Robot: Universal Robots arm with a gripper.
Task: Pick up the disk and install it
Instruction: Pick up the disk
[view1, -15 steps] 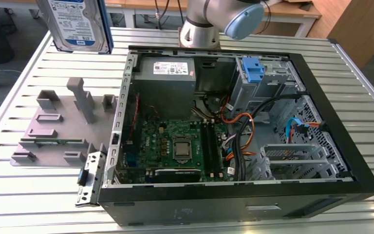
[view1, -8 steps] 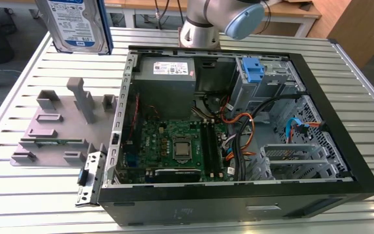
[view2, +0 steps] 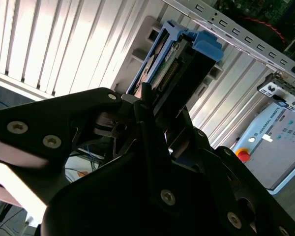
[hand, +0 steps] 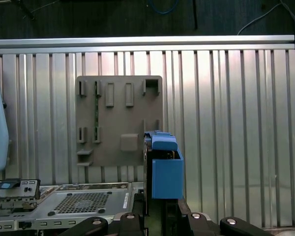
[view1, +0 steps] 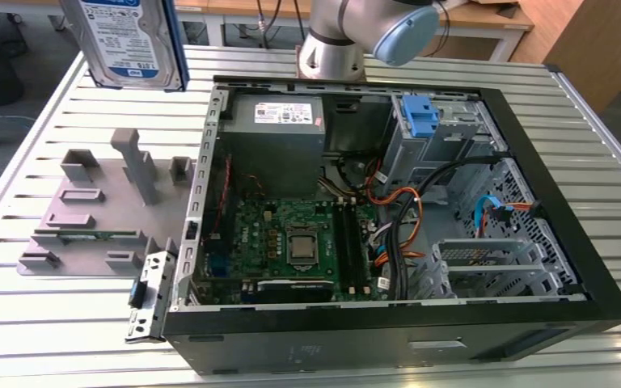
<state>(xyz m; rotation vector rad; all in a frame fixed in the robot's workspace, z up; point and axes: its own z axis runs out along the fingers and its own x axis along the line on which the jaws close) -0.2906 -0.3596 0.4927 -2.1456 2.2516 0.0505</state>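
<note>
The disk [view1: 127, 40], a silver hard drive with a white-and-blue label in a blue carrier frame, hangs upright high above the table at the exterior view's far left. It is clear of the grey holder plate [view1: 95, 210] below it. In the second wrist view the disk [view2: 179, 61] sticks out from between the black fingers [view2: 146, 101] of my gripper [view2: 160, 105], which is shut on it. The first wrist view looks down along the blue carrier [hand: 164, 167], with the gripper [hand: 162, 216] beneath it and the holder plate [hand: 118, 118] under it.
The open computer case [view1: 569, 234] lies on the slatted table, with a motherboard [view1: 289, 242], a grey power supply [view1: 278, 113], loose cables and a drive bay with a blue bracket [view1: 424, 121]. The arm's base [view1: 332, 48] stands behind the case. A teach pendant [view2: 270, 142] lies off the table.
</note>
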